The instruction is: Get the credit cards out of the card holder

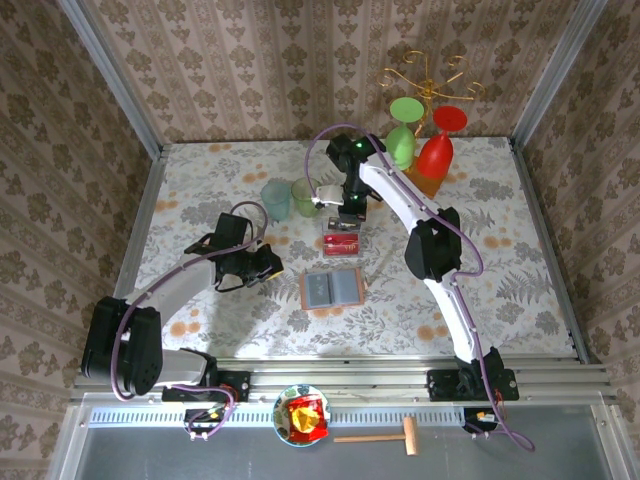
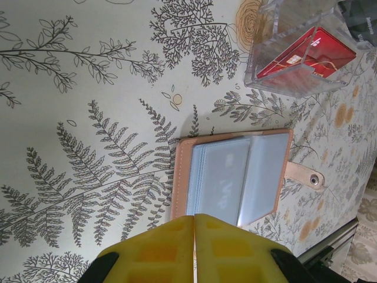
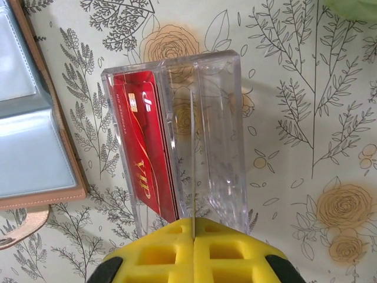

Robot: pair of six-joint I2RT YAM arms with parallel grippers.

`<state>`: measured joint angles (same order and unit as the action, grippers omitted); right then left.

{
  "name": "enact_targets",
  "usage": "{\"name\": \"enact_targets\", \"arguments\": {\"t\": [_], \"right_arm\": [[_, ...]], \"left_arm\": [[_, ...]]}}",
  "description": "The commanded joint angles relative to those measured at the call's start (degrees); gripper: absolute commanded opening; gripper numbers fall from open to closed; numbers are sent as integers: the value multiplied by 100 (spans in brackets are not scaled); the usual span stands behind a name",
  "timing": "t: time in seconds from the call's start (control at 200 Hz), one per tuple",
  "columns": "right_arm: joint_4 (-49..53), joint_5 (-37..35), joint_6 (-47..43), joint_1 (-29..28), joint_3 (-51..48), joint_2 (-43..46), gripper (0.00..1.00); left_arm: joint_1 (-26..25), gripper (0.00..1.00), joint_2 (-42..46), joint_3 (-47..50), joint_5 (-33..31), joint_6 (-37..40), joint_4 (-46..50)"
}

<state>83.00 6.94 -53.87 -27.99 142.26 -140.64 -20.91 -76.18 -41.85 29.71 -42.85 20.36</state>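
Tan leather card holder open flat mid-frame, long axis left-right, red credit cards in clear tray above, left gripper closed beside it, right gripper closed over tray.

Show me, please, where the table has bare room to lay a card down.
Free: the cloth between the right arm and the right edge; also the back left corner, behind the left arm. Crowded: the centre, around the card holder, clear tray and cups.

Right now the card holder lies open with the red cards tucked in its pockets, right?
No. The card holder lies open, but the red cards sit in the clear plastic rack beside it, as the right wrist view shows.
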Motion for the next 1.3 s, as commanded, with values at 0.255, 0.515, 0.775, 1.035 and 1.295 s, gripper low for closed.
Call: {"name": "enact_targets", "arguments": {"t": [0.255,0.515,0.775,1.035,1.295], "right_arm": [[445,472,34,21,-277,-138,0],[383,602,57,30,-295,-215,8],[226,298,144,55,-270,-92,14],[-43,-252,338,57,-277,127,13],[-50,-212,578,56,-287,469,17]], "left_arm": [[12,9,-77,54,16,-62,-66],[11,9,-125,46,31,-67,-114],[8,9,-189,-12,43,-59,-120],[-19,9,-229,-52,57,-65,-149],[-56,9,-181,-66,61,-64,-171]]}}
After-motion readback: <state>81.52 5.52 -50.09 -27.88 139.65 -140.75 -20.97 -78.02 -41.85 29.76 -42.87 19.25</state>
